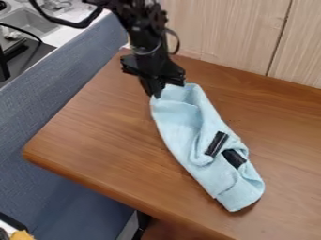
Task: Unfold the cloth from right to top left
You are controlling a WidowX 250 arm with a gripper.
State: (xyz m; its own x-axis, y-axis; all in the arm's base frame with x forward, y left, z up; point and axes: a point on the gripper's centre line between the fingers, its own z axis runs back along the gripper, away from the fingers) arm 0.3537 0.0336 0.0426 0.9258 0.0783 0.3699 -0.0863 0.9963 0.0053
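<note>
We are looking at the light blue cloth lying bunched in a long, folded strip on the brown bench, running slantwise from near the bench's far corner by the wall towards its front edge. Around its lower half, we are seeing folds gathering beside two black patches, one just beside the other. At the cloth's upper end, we are holding its left corner grasped in the black tool, which is pointing downwards below the black arm. Behind the bench's back edge, pale wood panels are standing; past its left edge, a blue-grey surface is stretching towards a sink.
</note>
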